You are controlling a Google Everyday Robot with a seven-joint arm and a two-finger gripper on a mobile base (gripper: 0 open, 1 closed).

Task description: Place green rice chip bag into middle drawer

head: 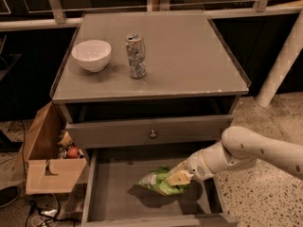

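The green rice chip bag (156, 180) is lime green with a white patch and hangs just above the floor of the open middle drawer (116, 195), right of its centre. My gripper (176, 178) comes in from the right on a white arm and is shut on the bag's right end. The bag casts a shadow on the bare grey drawer floor below it.
The drawer above with a round brass knob (153, 135) is slightly pulled out. On the cabinet top stand a white bowl (92, 55) and a silver can (136, 56). A cardboard box (49, 167) with small items sits on the floor at the left.
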